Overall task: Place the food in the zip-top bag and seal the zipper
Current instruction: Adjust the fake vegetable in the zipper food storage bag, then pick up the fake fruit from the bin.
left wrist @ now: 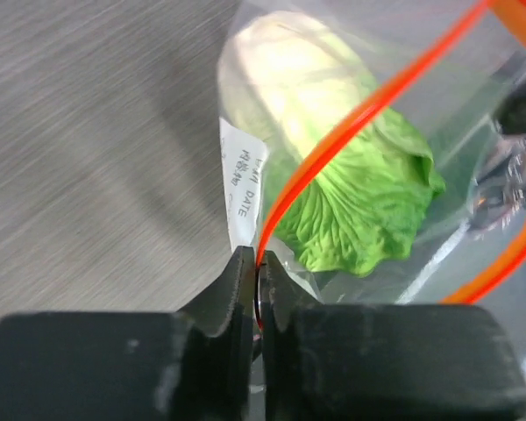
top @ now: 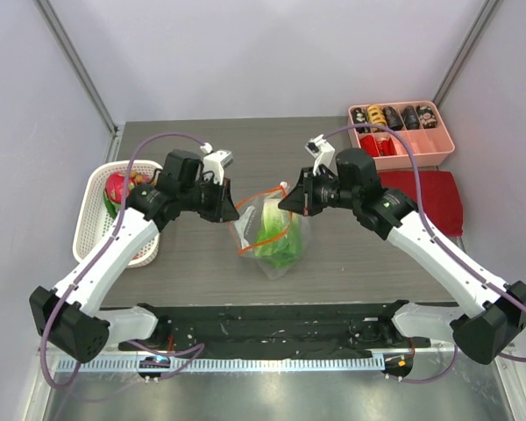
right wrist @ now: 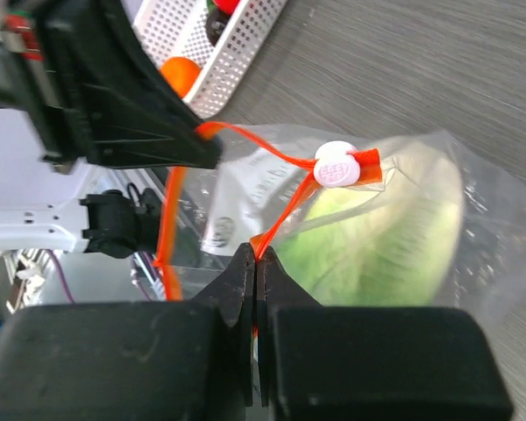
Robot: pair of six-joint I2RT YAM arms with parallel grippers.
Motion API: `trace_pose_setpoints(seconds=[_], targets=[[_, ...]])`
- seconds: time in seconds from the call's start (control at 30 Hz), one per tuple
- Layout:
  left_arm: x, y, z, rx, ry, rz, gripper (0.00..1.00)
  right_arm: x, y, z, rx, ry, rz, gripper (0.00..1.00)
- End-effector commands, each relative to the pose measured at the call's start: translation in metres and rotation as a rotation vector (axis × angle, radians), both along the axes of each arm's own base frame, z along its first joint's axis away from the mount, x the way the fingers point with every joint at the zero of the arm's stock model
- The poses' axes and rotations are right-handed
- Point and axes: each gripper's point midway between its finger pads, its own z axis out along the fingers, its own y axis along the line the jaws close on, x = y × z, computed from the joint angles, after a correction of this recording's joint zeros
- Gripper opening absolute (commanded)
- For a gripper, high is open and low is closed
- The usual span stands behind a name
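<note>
Overhead view of a grey wood-grain table (top: 351, 263), with two black-and-white arms reaching in from the near edge toward its middle.

Between the arms, held up with its mouth on top: the zip-top bag (top: 252, 230), clear and crinkly. Impossible to tell whether its bottom touches the tabletop. Inside it, the lettuce head (top: 277, 241), pale at one end and bright green at the other, filling most of the pouch. Along the mouth, the orange-red zipper (top: 261, 194), bowed open in a loop and not sealed.

Left gripper (top: 232, 213) at the left side of the bag's mouth, jaws pressed together on the zipper. In the left wrist view, the thin orange line pinched between black fingertips, just beside a white date label (left wrist: 243, 189) on the plastic.

Right gripper (top: 287, 203) at the opposite side of the mouth, jaws likewise clamped tight on the strip, just below a small white slider tab (right wrist: 337, 165).

Near the table's left edge, a white perforated basket (top: 92, 210) holding the pink-and-green dragon fruit (top: 116, 187) and the small orange fruit (right wrist: 180, 74), both outside the bag. At the basket's far end in the right wrist view, a cropped sliver of the small red fruit (right wrist: 231, 3).

At the far right corner, a pink compartment tray (top: 438, 145) with dark and yellow pieces. Just in front of it, a flat dark red cloth (top: 430, 197).
</note>
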Motion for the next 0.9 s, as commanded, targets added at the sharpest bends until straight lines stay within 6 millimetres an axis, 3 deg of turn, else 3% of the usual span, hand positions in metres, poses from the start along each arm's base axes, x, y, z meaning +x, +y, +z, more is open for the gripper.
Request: trace_pose_setpoints(seconds=[0.0,0.03,0.13,0.2,0.23,0.33,0.37,0.43,0.47,0.57,0.63,0.73,0.8,0.87], targets=[[0.006,0.021,0.004,0.099,-0.047,0.025,0.16,0.015,-0.003,-0.005,-0.038,-0.074,-0.034,0.01],[0.007,0.025,0.001,0.099,-0.004,0.043,0.35,0.019,-0.006,-0.009,-0.055,-0.077,-0.052,0.01],[0.019,0.041,0.018,-0.029,0.075,0.105,0.72,0.019,-0.004,-0.015,-0.055,-0.068,-0.042,0.01],[0.027,0.064,0.034,-0.071,0.038,0.133,0.84,0.020,-0.004,-0.016,-0.055,-0.071,-0.042,0.01],[0.030,0.075,0.042,-0.055,-0.004,0.137,1.00,0.020,-0.005,-0.016,-0.060,-0.077,-0.045,0.01],[0.041,0.123,0.050,0.037,-0.077,0.211,1.00,0.020,-0.009,-0.023,-0.078,-0.082,-0.053,0.01],[0.047,0.154,0.049,0.064,-0.074,0.289,1.00,0.019,-0.010,-0.026,-0.082,-0.076,-0.052,0.01],[0.048,0.185,0.042,0.105,-0.035,0.343,1.00,0.019,-0.010,-0.027,-0.082,-0.075,-0.051,0.01],[0.051,0.215,0.037,0.140,-0.044,0.399,1.00,0.018,-0.010,-0.026,-0.080,-0.078,-0.049,0.01],[0.060,0.268,0.013,0.286,-0.023,0.480,1.00,0.019,-0.010,-0.027,-0.091,-0.090,-0.045,0.01],[0.067,0.283,-0.002,0.303,0.012,0.449,1.00,0.020,-0.010,-0.028,-0.095,-0.095,-0.040,0.01],[0.086,0.287,-0.016,0.274,0.057,0.448,0.93,0.020,-0.009,-0.027,-0.093,-0.096,-0.035,0.01],[0.101,0.294,-0.024,0.256,0.094,0.532,0.88,0.020,-0.009,-0.029,-0.096,-0.093,-0.037,0.01],[0.117,0.299,-0.037,0.222,0.165,0.651,0.90,0.020,-0.010,-0.029,-0.097,-0.093,-0.039,0.01]])
